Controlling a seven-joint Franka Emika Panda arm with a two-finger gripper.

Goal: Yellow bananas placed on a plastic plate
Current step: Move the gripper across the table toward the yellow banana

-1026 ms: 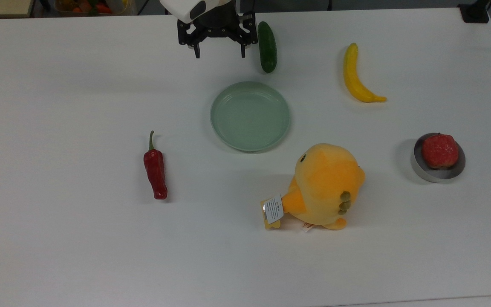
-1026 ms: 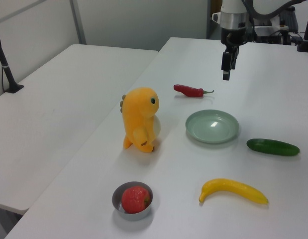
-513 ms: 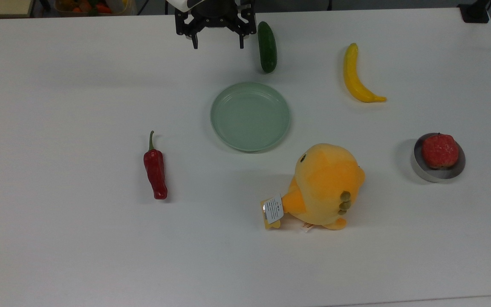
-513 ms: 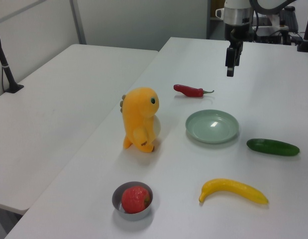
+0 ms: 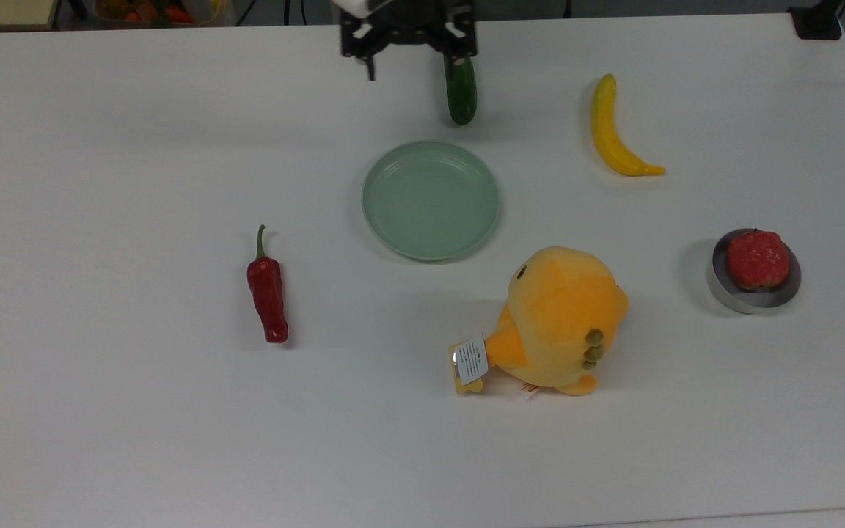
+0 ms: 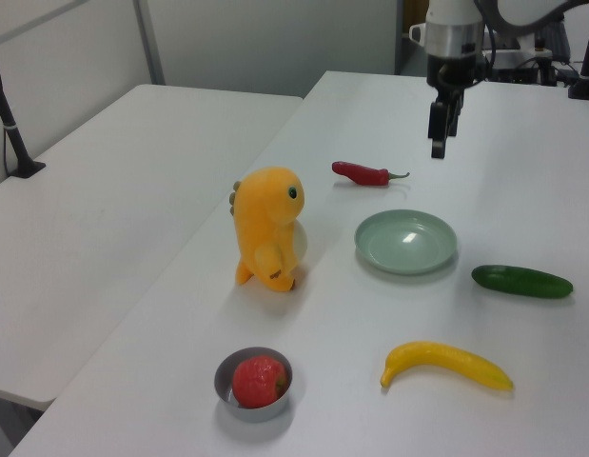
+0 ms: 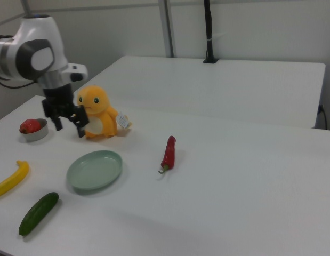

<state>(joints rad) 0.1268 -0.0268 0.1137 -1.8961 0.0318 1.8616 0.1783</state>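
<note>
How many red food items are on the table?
2. A red chili pepper lies toward the top view's left of the plastic plate. A red fruit sits in the small grey metal dish at the top view's right. None look hidden.

Top view: plate [image 5: 430,200] centre; banana [image 5: 613,133] upper right; cucumber [image 5: 461,92] above plate; pepper [image 5: 267,292] left.

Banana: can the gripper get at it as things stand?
Probably yes. The banana lies alone on bare table, nothing on or against it, and the open gripper hangs above the cucumber, holding nothing.
</note>
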